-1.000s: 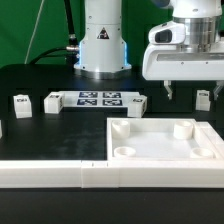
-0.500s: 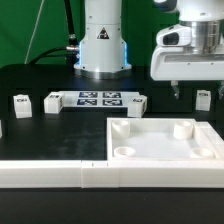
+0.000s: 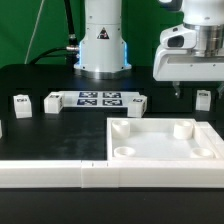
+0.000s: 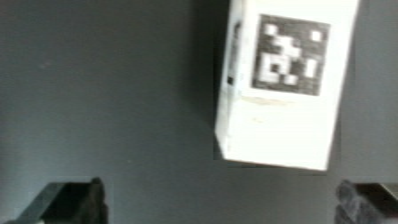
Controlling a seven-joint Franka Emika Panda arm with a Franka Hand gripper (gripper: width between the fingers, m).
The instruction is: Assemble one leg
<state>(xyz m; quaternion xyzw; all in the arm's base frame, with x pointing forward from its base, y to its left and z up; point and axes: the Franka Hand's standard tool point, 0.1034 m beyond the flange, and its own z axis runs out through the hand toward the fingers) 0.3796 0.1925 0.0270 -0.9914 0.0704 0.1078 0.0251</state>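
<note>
With fingers spread wide, the gripper [image 3: 198,91] hovers over the leg [image 3: 203,99] near the counter's edge on the exterior view's right, seemingly the pre-grasp step; next it must descend centred.

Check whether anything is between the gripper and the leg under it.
Nothing visible is. In the wrist view the gripper is open above the leg, which lies alone on the black table; no other part shows between them.

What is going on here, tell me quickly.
The Panda arm's claw hovers open over a white leg lying on the black table at the exterior view's right. It holds nothing. The square panel sits in front with no leg fitted. Two more small white parts lie at that view's left.
</note>
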